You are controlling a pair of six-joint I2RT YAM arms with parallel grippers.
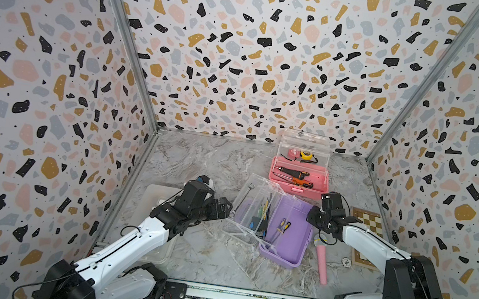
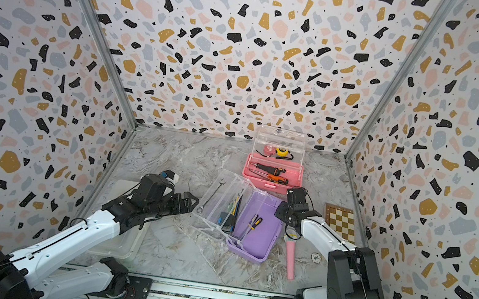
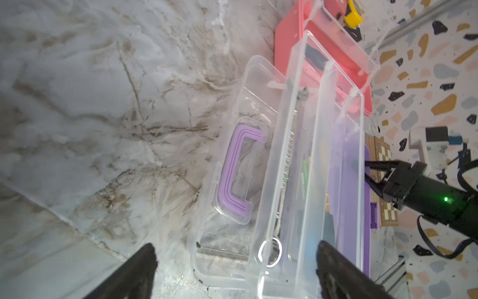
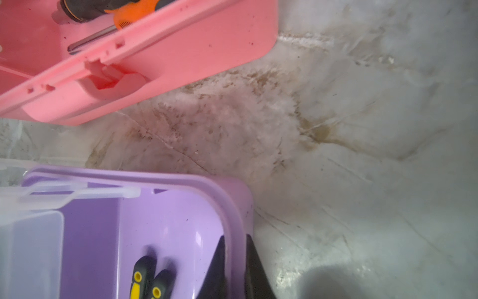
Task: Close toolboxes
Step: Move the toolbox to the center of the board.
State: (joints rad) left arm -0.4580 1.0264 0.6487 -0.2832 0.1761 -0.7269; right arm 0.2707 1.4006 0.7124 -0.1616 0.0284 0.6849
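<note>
The purple toolbox (image 1: 293,229) (image 2: 262,227) lies open mid-table. Its clear lid (image 1: 255,204) (image 3: 258,155), with a purple handle (image 3: 232,176), stands tilted up on its left side. My right gripper (image 1: 311,219) (image 4: 235,240) is shut on the purple toolbox's right wall (image 4: 239,220), one finger inside and one outside. My left gripper (image 1: 227,208) (image 3: 235,248) stands open just left of the lid's end, not touching it. The pink toolbox (image 1: 298,178) (image 4: 181,46) sits open at the back, lid upright. A white toolbox (image 1: 160,196) lies mostly hidden under my left arm.
A pink toy microphone (image 1: 321,259) lies along the purple box's right side, under my right arm. A brown checkered board (image 1: 368,227) sits by the right wall. A wrench (image 1: 243,199) shows through the clear lid. Screwdrivers (image 1: 282,227) lie in the purple base.
</note>
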